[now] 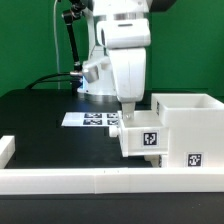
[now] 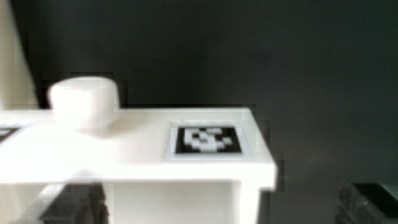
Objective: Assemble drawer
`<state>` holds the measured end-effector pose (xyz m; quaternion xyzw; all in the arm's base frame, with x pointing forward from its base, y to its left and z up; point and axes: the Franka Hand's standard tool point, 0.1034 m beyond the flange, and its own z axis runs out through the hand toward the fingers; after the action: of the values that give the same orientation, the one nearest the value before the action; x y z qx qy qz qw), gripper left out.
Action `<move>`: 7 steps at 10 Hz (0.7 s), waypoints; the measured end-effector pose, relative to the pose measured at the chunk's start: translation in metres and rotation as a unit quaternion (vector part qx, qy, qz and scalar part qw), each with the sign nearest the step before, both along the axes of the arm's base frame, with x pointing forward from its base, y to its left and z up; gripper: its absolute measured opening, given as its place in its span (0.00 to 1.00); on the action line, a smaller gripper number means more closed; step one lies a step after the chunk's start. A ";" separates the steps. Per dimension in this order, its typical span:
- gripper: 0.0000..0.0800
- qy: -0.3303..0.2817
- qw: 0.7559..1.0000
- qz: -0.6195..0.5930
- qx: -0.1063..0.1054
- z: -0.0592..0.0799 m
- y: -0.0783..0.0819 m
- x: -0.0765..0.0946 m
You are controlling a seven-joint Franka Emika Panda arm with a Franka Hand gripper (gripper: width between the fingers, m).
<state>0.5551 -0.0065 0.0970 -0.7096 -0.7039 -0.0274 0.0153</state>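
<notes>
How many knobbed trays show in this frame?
1: a tray beside the housing, on the exterior view's left of it. A second may be hidden.

Lab: green backdrop, marker board

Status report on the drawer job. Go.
Gripper down over a small tray, jaws open. Tray's knob close under the wrist camera. Housing against the border wall. No obstruction seen.
</notes>
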 end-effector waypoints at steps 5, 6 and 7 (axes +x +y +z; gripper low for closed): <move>0.81 0.001 1.000 0.007 -0.002 0.001 -0.042 0.001; 0.81 0.006 1.000 0.010 0.003 -0.008 -0.045 0.000; 0.81 0.009 1.000 0.011 0.007 -0.016 -0.046 0.002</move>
<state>0.5573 -0.0522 0.0808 -0.7016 -0.7116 -0.0256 0.0275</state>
